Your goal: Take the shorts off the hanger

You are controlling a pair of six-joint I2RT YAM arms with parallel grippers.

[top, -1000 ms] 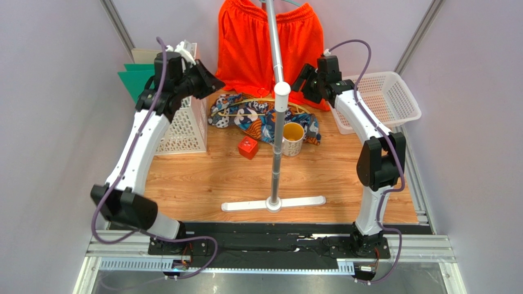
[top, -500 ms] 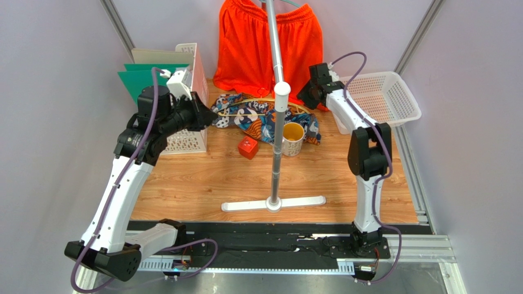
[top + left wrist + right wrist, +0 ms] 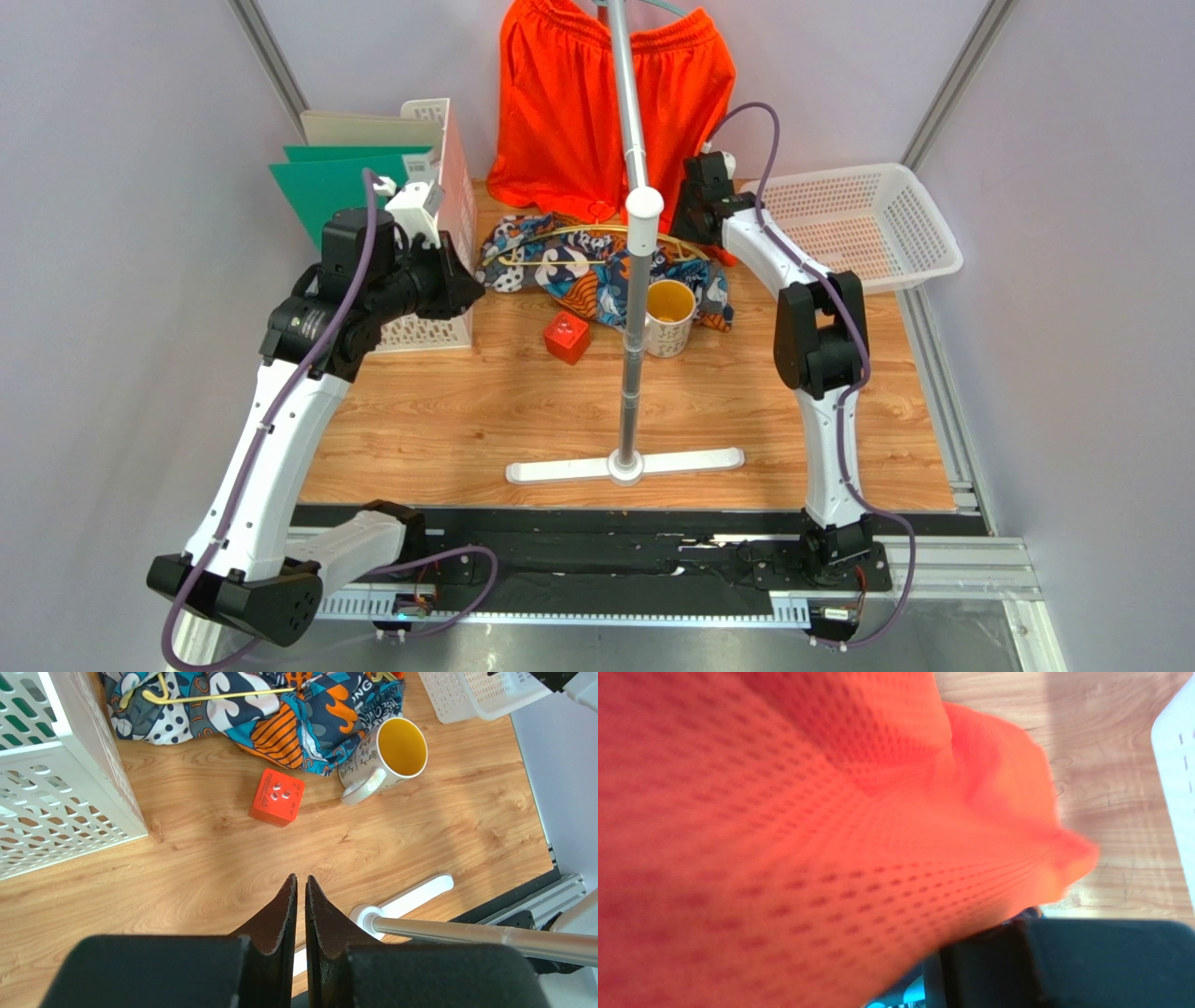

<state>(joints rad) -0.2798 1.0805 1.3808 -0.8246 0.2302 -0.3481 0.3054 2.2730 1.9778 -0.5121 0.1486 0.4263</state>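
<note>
the orange shorts [image 3: 596,105] hang well behind the mug [image 3: 669,317], which shows its yellow inside; the printed shorts [image 3: 589,273] lie touching its far side. left of the mug, a white file holder [image 3: 428,332] holds green folders [image 3: 337,175]. the left gripper [image 3: 300,880] hovers there, fingers nearly touching, holding nothing. the right gripper [image 3: 697,189] meets the orange hem behind the mug; cloth hides its fingers, so its grip cannot be told.
</note>
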